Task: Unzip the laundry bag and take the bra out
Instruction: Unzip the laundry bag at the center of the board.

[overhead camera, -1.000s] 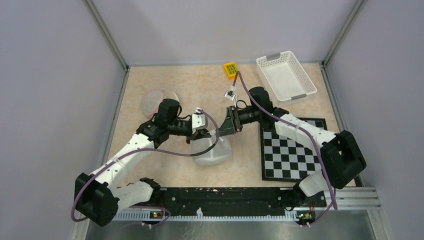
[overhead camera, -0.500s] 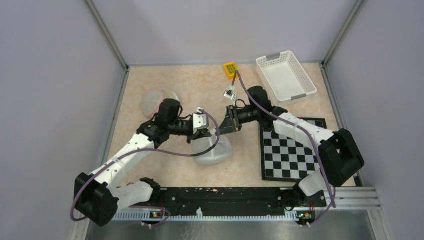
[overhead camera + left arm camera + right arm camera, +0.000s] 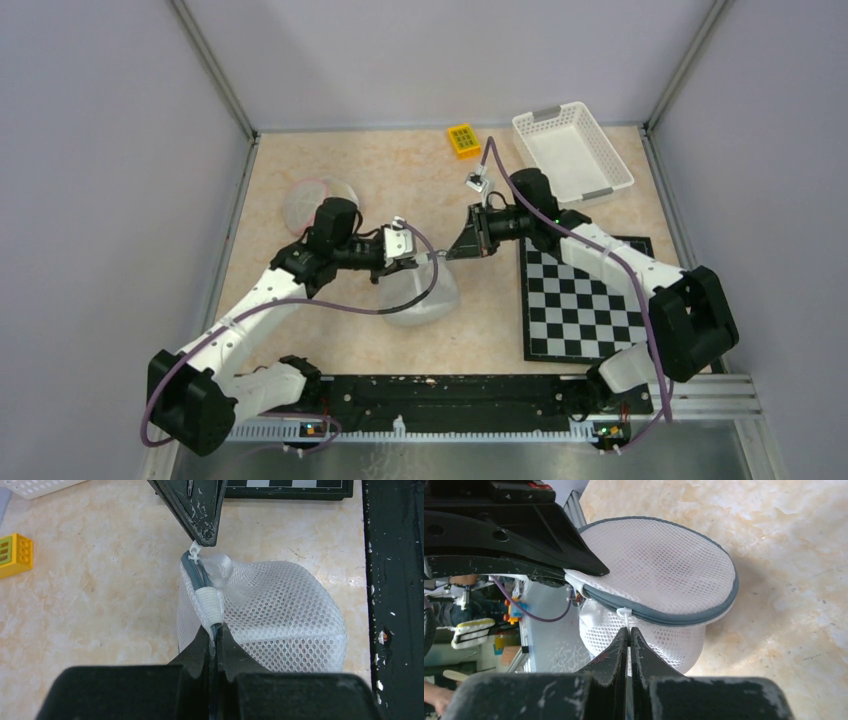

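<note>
While pinching the grey zip band (image 3: 191, 572) of the laundry bag (image 3: 280, 615) between the left fingers (image 3: 197, 647), pressed fully shut on it, steadies that white mesh pouch where it stands near the middle of the table (image 3: 360, 160), just beside the chessboard (image 3: 585, 300) on the side toward the left edge. Has the right fingers (image 3: 616, 652) clamped tight on the small white zip pull (image 3: 624, 613), right at the band. Looks to be the unzipping step, barely begun, with the zip closed along all of the band that shows. Cannot make out any bra through the mesh. Next calls for dragging the pull round the curved band, away from the left grip, while bracing the bag so the mesh does not simply follow.
</note>
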Motion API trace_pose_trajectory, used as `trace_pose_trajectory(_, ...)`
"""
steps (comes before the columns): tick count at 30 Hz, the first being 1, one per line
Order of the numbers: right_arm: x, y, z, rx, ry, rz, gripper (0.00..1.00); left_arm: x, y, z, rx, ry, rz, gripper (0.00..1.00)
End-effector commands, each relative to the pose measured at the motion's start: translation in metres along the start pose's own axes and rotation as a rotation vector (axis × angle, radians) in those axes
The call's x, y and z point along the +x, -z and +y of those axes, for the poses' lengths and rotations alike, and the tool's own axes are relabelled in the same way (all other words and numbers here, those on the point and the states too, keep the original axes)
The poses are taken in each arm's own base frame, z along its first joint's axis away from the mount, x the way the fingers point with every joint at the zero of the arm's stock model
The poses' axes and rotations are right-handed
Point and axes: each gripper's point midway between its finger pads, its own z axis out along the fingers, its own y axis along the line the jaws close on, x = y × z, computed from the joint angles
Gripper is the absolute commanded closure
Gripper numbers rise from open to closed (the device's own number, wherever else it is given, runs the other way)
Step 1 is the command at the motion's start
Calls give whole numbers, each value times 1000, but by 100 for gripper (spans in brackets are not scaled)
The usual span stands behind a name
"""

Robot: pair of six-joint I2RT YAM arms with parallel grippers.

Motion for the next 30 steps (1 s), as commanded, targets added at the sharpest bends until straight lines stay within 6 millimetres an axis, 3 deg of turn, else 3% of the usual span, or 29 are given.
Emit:
trace_pose_trajectory(1, -19, 10, -4, 64, 77, -59, 100, -15, 6, 7, -14, -84, -30, 100)
trace_pose_trajectory(11, -26, 8, -7, 77, 99, -82, 100, -24, 5, 14, -9, -177, -45, 100)
trace_pose_trajectory(17, -44, 12, 14, 14, 168, -103, 100, -52, 16, 35, -125, -455, -106, 100)
trace_pose_trajectory(21, -41, 11, 21, -26, 183, -95, 100, -60, 16, 42, -141, -541, -117, 100)
trace_pose_trajectory(23, -36, 8, 18, -29, 184, -89, 100, -50, 12, 36, -109, -572, -101, 97)
trace_pose_trajectory(30, -6, -12, -13, -18, 157, -28, 100, 14, 5, 10, -25, -580, 32, 66)
